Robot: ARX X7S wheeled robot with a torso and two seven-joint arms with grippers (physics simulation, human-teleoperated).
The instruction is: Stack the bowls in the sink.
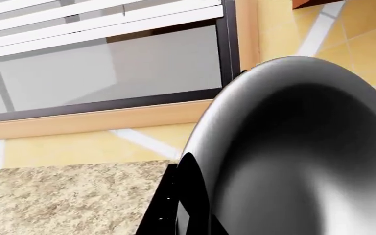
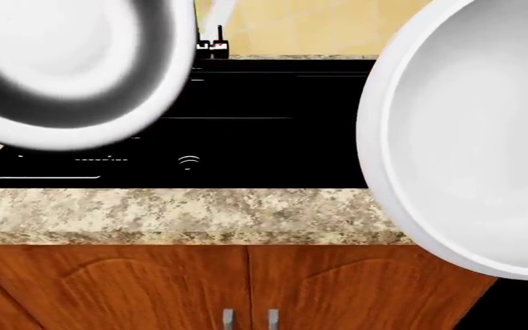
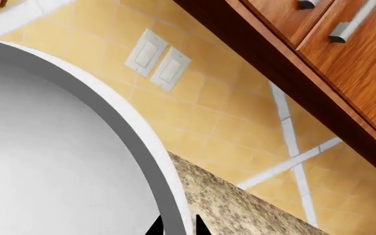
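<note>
The smaller bowl [image 2: 62, 69], light grey outside and silvery-grey inside, hangs tilted high over the left of the black sink [image 2: 273, 137]. In the left wrist view my left gripper [image 1: 181, 220] is shut on this bowl's [image 1: 299, 156] rim. The white bowl [image 2: 470, 137] hangs tilted at the right, above the sink's right end and the counter edge. My right gripper [image 3: 176, 227] pinches the white bowl's [image 3: 51, 147] rim between its black fingertips [image 3: 201, 226]. In the head view both grippers are hidden by the bowls.
Speckled granite counter [image 2: 181, 216] fronts the sink, with wooden cabinet doors [image 2: 245, 289] below. The faucet base [image 2: 214, 42] stands behind the basin, the drain [image 2: 189, 161] near its front. A window [image 1: 103, 68] and tiled wall with switches [image 3: 156, 61] lie behind.
</note>
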